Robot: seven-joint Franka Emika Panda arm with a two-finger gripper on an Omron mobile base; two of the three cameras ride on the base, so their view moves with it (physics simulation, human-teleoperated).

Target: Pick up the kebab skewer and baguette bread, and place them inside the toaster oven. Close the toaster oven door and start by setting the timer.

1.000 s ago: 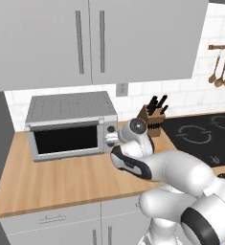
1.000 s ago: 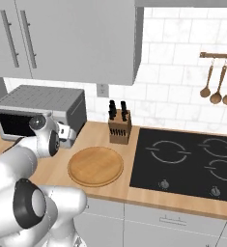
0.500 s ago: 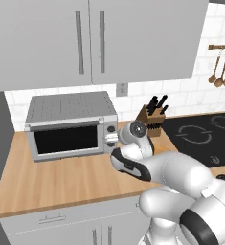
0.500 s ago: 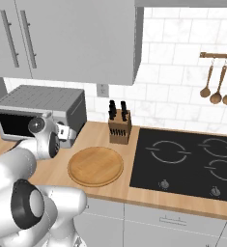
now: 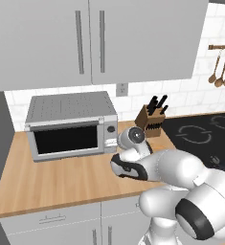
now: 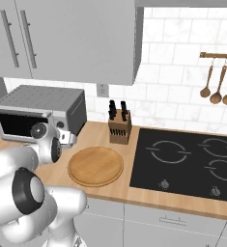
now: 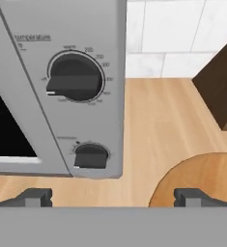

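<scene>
- Now the toaster oven (image 5: 71,125) stands at the back left of the wooden table (image 5: 51,182), against the tiled wall
- its toaster oven door (image 5: 66,139) is shut, the black glass facing forward
- on its right panel sit two dark knobs: the larger temperature knob (image 7: 75,78) above, the smaller knob (image 7: 91,155) below
- the pincer (image 7: 113,197) hangs just in front of that panel, its finger tips (image 7: 35,195) spread wide with nothing between them
- a round wooden plate (image 6: 95,166) lies bare on the table right of the oven
- a knife block (image 6: 119,126) stands behind the plate, near the wall
- a black cooktop (image 6: 192,161) lies further right
- wooden spoons (image 6: 220,87) hang on the wall above it
</scene>
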